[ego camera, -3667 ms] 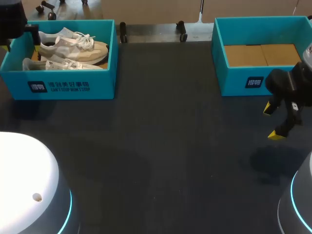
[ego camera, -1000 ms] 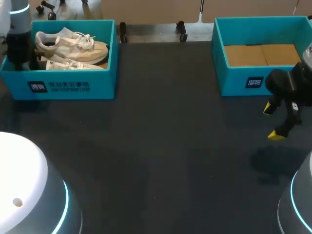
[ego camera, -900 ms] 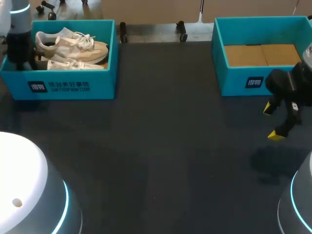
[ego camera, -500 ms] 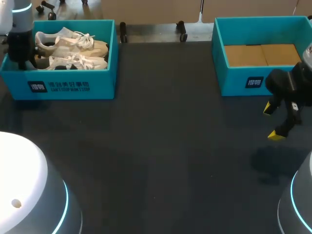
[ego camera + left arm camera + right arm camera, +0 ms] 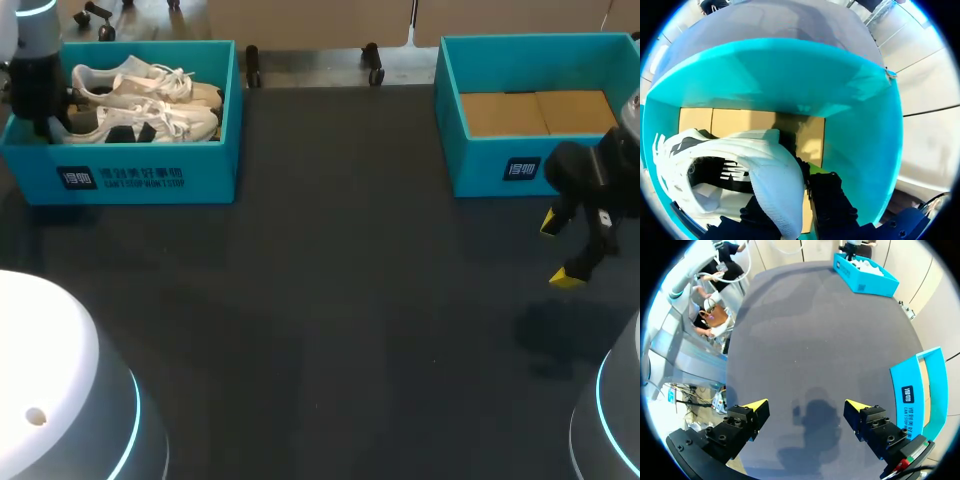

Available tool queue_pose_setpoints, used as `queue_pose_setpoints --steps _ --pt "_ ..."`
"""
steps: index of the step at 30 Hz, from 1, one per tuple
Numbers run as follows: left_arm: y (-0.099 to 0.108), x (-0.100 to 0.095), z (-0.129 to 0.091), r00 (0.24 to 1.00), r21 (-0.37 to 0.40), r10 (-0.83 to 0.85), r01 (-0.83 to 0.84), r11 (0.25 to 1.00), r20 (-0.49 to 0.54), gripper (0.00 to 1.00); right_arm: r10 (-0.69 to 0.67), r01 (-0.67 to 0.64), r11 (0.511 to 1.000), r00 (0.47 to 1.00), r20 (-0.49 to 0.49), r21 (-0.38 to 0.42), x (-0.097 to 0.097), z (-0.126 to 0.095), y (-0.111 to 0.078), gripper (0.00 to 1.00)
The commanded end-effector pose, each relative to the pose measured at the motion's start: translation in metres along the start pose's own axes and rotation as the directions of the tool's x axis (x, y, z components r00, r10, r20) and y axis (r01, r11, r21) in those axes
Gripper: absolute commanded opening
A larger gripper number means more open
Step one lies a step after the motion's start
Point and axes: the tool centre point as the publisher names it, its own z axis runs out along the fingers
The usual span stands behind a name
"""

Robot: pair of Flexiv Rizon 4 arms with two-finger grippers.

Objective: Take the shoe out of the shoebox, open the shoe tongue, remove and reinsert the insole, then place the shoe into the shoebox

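Now your left gripper point(image 5: 792, 187) is down in the shoebox point(image 5: 150, 175) at the far left of the desk point(image 5: 350, 300). Its two fingers press the heel of the white shoe point(image 5: 765, 165) from both sides, so it grips the shoe. This shoe is inside the box, just beside the second shoe point(image 5: 150, 85), and their laces look very near each other. I think the danger is there: if you lift fast, the laces can catch and pull the other shoe up, or the toe can hit the wall and drag the box. The hold is only on the soft heel edge, so the shoe may swing or slip out. Your right gripper point(image 5: 806, 405) hangs open above the desk near the other shoebox point(image 5: 470, 165), well apart.
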Motion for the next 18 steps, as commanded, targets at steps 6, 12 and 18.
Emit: queue_pose_setpoints --steps 6,12,18 --pt "-0.002 0.004 -0.019 1.000 -0.004 0.007 -0.006 1.000 0.006 0.00 0.000 0.000 1.000 1.000 0.002 0.002 0.001 0.001 0.000 1.00" --pt "-0.002 0.008 -0.035 1.000 -0.019 0.009 -0.009 1.000 0.002 0.00 0.000 0.000 1.000 1.000 0.002 0.002 0.001 0.001 0.000 1.00" --pt "-0.001 0.010 -0.051 1.000 -0.034 0.004 -0.005 0.999 -0.010 0.00 0.000 0.000 1.000 1.000 0.002 0.002 0.001 0.001 0.000 1.00"
